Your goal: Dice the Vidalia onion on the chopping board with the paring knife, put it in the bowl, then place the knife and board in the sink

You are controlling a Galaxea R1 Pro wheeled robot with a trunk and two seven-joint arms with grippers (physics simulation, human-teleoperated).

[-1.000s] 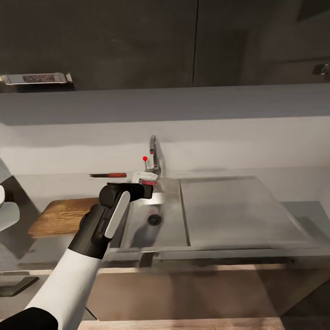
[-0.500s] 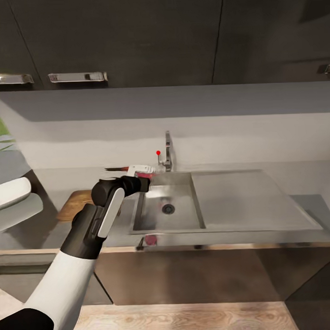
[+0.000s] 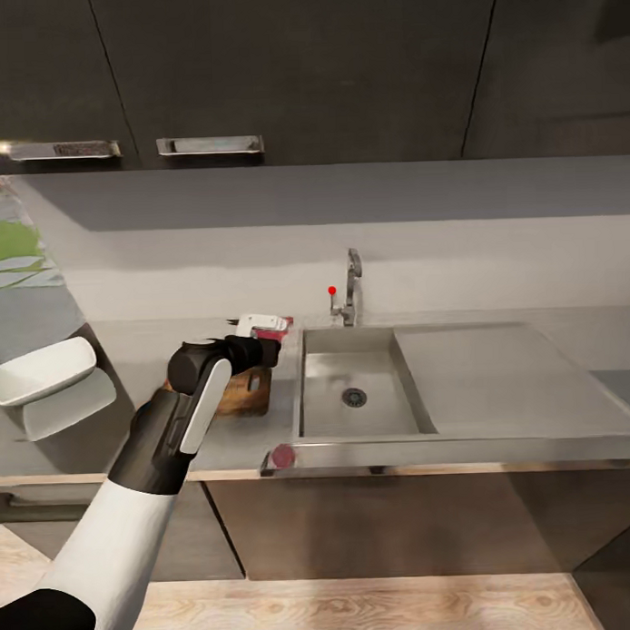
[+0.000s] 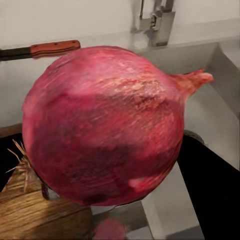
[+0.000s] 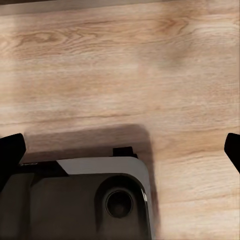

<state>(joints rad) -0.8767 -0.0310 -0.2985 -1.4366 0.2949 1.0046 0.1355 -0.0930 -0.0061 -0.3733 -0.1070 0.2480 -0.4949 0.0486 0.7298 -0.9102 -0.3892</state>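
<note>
The left gripper [image 3: 272,332] is clamped on the Vidalia onion [image 4: 107,125], which over the last second has come out of the sink [image 3: 358,386] toward the chopping board [image 3: 243,394] below the fingers — the paring knife [image 4: 42,50] lies beyond them. Dicing comes next; right gripper [image 5: 120,150] fingers apart over the floor — empty

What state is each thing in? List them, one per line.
Onion: whole, gripped in the left hand.
Right hand: open, over the wood floor.
Board: flat on the counter beside the sink.
Knife: lying on the counter.
Bowl: upright on the counter.
</note>
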